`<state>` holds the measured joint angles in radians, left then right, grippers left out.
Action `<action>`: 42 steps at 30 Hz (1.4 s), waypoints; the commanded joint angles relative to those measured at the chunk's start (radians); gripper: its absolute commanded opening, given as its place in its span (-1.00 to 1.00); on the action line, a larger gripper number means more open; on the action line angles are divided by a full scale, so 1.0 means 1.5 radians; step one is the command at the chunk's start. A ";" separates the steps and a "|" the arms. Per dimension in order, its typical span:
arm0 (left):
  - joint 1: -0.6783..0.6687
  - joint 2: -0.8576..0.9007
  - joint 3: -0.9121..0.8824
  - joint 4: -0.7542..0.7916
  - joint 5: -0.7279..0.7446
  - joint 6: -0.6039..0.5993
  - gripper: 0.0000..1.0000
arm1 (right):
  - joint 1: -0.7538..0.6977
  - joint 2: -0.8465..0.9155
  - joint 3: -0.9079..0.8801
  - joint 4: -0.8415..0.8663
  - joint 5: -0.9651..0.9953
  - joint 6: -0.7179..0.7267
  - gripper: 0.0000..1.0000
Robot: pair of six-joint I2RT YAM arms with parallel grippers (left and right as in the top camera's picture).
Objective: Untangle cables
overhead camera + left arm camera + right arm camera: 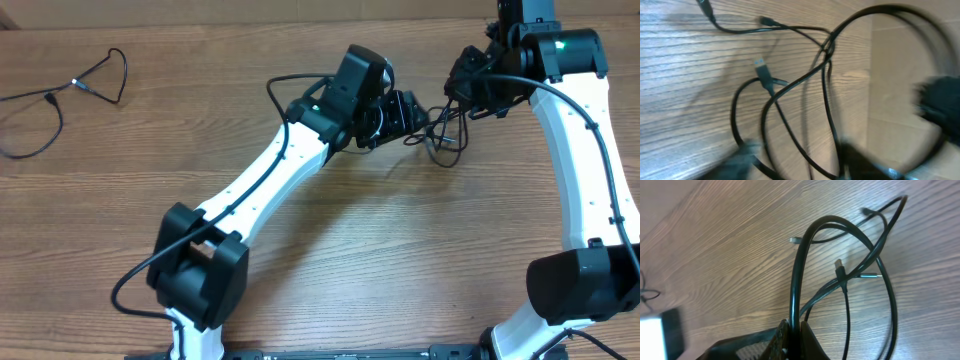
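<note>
Your right end effector (792,336) clamps the cables (794,280), tangle trailing toward the nearer left end effector (405,112), its grip can't tell.

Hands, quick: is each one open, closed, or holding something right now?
Left hand: fingers apart around the cables; too blurred to tell whether it grips.
Right hand: closed, holding the cables.

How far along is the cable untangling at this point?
Done: one cable lies apart at the far left of the table. In hand: the right gripper is shut on a strand of the tangle, the open left gripper beside it. Left: the remaining cords cross and loop together.
</note>
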<state>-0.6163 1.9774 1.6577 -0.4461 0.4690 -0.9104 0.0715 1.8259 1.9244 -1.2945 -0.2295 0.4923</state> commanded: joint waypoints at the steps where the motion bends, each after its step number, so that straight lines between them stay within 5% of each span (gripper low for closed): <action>1: -0.017 0.056 0.009 -0.008 -0.034 0.006 -0.78 | -0.016 -0.007 0.027 0.002 -0.028 -0.033 -0.92; 2: -0.017 0.068 0.009 -0.018 -0.044 0.018 -0.92 | -0.026 -0.007 0.037 -0.003 -0.027 -0.040 -0.93; 12: 0.069 0.092 0.009 -0.219 -0.171 0.135 -0.92 | -0.235 -0.007 0.104 -0.069 0.095 -0.049 -0.93; 20: 0.178 0.092 0.009 -0.298 -0.213 0.134 -0.92 | -0.357 -0.007 0.104 -0.069 0.104 -0.050 -0.92; 33: 0.283 0.028 0.064 -0.308 -0.188 0.248 -0.92 | -0.346 -0.007 0.103 -0.084 0.106 -0.050 -0.90; 42: 0.364 -0.137 0.101 -0.305 -0.247 0.262 -0.91 | -0.301 -0.004 0.077 -0.063 0.152 -0.050 0.09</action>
<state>-0.1158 1.8751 1.7687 -0.9054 0.1337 -0.5495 -0.3897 1.8263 2.0476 -1.3991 -0.0433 0.4252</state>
